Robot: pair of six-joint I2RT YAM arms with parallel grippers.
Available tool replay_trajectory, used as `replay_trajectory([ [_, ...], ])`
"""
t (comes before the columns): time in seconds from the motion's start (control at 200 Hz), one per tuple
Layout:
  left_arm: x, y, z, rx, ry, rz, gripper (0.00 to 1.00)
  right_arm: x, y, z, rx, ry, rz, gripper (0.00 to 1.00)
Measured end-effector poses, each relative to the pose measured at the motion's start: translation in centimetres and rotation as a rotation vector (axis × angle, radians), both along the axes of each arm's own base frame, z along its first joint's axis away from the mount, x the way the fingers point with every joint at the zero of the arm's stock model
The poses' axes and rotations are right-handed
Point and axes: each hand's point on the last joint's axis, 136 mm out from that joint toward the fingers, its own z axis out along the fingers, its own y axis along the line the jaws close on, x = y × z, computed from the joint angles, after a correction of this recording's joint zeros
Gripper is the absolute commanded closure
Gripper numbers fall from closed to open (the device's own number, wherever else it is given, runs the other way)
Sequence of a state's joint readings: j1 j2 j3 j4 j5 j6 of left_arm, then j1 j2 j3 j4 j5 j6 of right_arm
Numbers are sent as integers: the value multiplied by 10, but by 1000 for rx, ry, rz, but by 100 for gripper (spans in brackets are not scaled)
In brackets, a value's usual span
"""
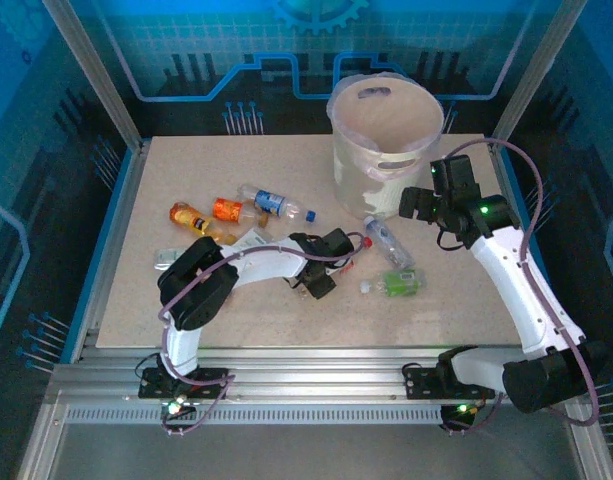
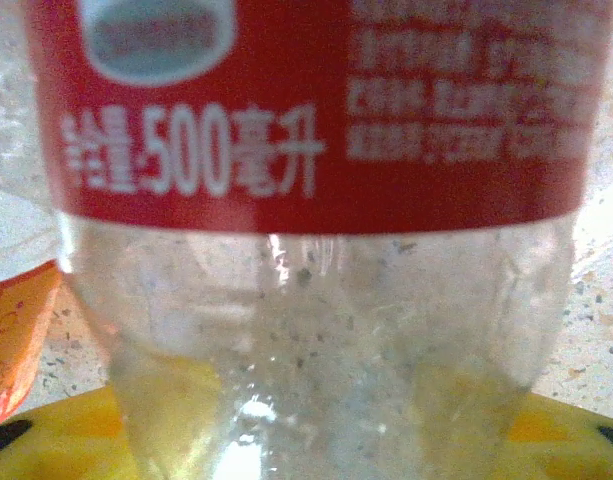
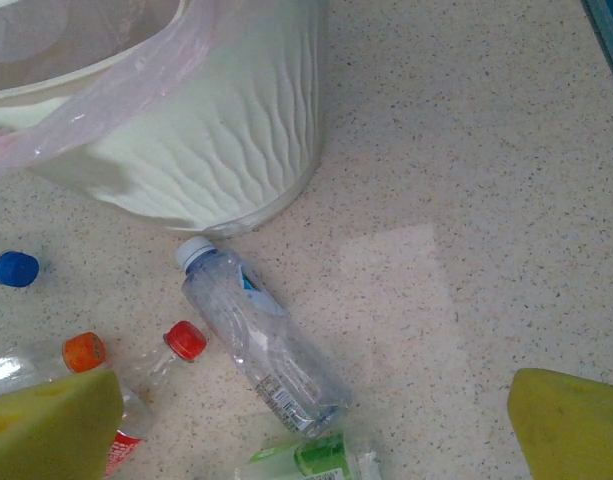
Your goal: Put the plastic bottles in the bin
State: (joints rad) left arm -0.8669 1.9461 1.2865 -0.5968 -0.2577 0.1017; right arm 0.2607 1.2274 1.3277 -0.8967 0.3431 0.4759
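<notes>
Low over the middle of the table, my left gripper is closing on a clear plastic bottle with a red label; its yellow fingertips show on either side of the bottle's body. My right gripper hangs open beside the white bin, with nothing between its yellow fingers. Below it lie a clear bottle with a white cap and a green-labelled bottle. More bottles lie left of centre: an orange one, an orange-labelled one and a blue-labelled one.
The bin has a thin plastic liner over its rim. A red cap, an orange cap and a blue cap show near its foot. A flattened grey item lies at the left. An aluminium frame surrounds the table.
</notes>
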Motion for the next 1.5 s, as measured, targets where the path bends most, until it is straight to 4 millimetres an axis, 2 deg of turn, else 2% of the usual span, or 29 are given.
replay_trajectory([
  [0.29, -12, 1, 8, -21, 5, 0, 54, 0, 2, 0, 12, 2, 4, 0],
  [0.435, -14, -7, 31, -79, -28, -12, 55, -1, 6, 1, 35, -5, 19, 0],
  [0.595, -14, -12, 69, -167, -87, -3, 58, -5, 15, 10, 90, -41, 58, 0],
  [0.73, -14, -12, 100, -252, -147, 11, 59, -8, 33, 25, 182, -92, 135, 0],
  [0.941, -22, -8, 140, -393, -225, 17, 61, -8, 77, 50, 376, -175, 327, 0],
  [1.066, -28, -5, 164, -496, -273, 20, 61, -8, 99, 63, 479, -213, 416, 4],
  [1.231, -33, -6, 196, -628, -339, 5, 61, -6, 117, 78, 584, -264, 490, 9],
  [1.376, -34, -10, 209, -692, -355, 6, 61, -3, 129, 92, 654, -308, 531, 17],
  [1.501, -33, -15, 213, -727, -360, 1, 61, -1, 142, 102, 687, -337, 572, 19],
])
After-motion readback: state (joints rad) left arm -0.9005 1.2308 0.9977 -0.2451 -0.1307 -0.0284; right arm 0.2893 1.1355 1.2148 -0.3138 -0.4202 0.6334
